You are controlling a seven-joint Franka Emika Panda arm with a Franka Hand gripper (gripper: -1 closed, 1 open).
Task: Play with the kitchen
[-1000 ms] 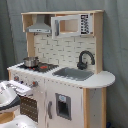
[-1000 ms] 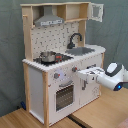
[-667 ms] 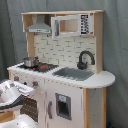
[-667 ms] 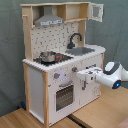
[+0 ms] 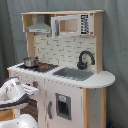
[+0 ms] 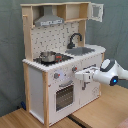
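The kitchen [image 6: 60,60] stands on a wooden table [image 6: 100,112] in front of a grey curtain [image 6: 10,55]. In the second exterior view, going from the left of the kitchen: the grey hood [image 6: 49,20] is on top, and under it a pot [image 6: 48,56] sits on the stovetop [image 6: 54,59]. Below the stovetop is the oven door [image 6: 65,96] with a window. More to the right are the black faucet [image 6: 75,39] and the sink [image 6: 82,50]. The white arm [image 6: 112,72] comes from the right, and its jaws [image 6: 79,75] are at the front panel of the kitchen, near the knobs [image 6: 57,76]. I cannot tell if the jaws are released or clenched.
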